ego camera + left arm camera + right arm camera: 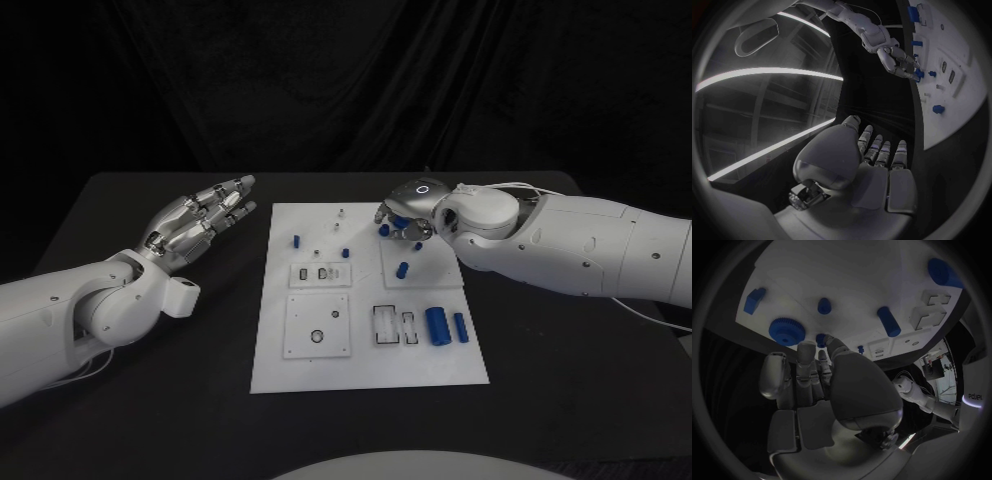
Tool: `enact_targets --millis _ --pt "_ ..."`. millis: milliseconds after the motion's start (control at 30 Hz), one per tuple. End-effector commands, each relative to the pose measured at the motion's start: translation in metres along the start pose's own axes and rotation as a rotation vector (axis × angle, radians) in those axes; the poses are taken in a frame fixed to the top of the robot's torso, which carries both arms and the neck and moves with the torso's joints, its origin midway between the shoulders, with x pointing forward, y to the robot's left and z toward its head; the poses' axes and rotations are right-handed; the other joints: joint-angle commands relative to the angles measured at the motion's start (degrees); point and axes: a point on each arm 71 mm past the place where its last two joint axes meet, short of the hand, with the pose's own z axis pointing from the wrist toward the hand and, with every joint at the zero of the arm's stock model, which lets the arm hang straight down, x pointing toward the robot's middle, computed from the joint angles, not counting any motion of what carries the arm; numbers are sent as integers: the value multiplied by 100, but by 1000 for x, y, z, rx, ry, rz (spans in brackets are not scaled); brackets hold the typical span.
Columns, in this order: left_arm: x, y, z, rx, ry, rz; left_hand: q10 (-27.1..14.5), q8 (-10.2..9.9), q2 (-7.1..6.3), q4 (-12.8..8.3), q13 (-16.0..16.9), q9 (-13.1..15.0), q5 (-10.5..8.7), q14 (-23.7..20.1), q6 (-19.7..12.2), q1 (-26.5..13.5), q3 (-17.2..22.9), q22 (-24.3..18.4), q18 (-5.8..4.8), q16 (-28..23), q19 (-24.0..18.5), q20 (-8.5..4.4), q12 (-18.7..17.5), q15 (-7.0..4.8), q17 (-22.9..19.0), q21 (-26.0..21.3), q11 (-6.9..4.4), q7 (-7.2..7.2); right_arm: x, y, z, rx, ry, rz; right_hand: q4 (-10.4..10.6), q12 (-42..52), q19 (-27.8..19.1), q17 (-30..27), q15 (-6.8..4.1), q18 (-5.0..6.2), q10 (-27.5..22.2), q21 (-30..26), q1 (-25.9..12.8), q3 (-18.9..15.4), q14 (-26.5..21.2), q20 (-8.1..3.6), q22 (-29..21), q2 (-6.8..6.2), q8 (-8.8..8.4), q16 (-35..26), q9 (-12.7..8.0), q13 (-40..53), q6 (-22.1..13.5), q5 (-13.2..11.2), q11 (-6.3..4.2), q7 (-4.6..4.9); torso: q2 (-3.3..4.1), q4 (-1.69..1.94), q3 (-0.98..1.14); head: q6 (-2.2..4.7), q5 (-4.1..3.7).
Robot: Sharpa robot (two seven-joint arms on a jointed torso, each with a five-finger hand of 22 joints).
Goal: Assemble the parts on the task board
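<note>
My right robot hand [405,222] reaches for a small blue peg [821,339] at the far edge of the white board [433,365], beside the blue gear [787,331]. If I tilt it, it may jam or topple. My left robot hand [202,222] hovers spread, left of the board.

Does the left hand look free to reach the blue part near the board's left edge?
Probably yes: the left hand hovers open beside the task board, nothing between it and the blue part; the right hand works farther right.

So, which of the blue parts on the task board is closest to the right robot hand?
The small blue part at the board's far edge, at the right robot hand's fingertips. The blue gear and the other blue parts lie farther from them.
</note>
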Motion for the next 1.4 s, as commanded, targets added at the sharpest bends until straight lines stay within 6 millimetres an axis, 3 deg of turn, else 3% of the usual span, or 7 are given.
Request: enact_targets --millis 33,300,633,1133,1400 --pt "2 -17 -1 242 15 -14 4 23 15 -12 -3 2 19 6 23 63 27 0 -60 -20 16 30 15 39 -5 -9 37 4 -1 3 2 -29 -39 -3 -2 -25 28 -1 -4 -64 47 33 -22 31 34 13 6 -47 -11 10 9 -8 11 33 -3 -15 -1 3 -1 -15 -5" --pt "2 -16 1 237 18 -16 1 20 18 -34 -3 1 20 13 22 66 51 4 -57 -18 24 51 19 55 -1 -4 50 10 2 6 6 -39 -41 -3 42 -98 16 -15 -2 -64 120 36 -41 220 9 22 39 -25 40 9 52 -13 193 23 -8 -32 5 7 4 -27 -16" --pt "0 -15 1 227 21 -18 1 15 21 -69 -1 0 21 28 18 68 90 9 -50 -12 36 87 27 83 6 3 69 18 2 6 8 -45 -53 -4 76 -144 127 254 -76 -101 737 153 21 778 154 -42 273 -78 338 201 330 0 968 -81 -107 61 1 -12 -5 -41 17" --pt "-1 -13 3 213 29 -25 -7 5 7 -151 -2 -1 21 56 8 76 169 16 -36 -2 56 147 30 129 19 14 98 29 5 3 12 -21 -5 -15 105 -312 69 119 -40 -87 853 91 -60 907 105 -24 230 -221 240 111 400 -36 865 -175 -47 53 -2 -12 -7 -39 40" --pt "0 -12 4 210 33 -27 -8 5 6 -162 -2 -1 23 59 12 76 180 17 -34 -1 58 153 30 134 20 14 102 30 9 2 12 -20 38 17 84 -349 -1 -56 -38 -63 994 15 -37 1016 27 -14 156 -229 221 -15 448 -24 871 -113 -62 43 -1 -13 -6 -60 42"
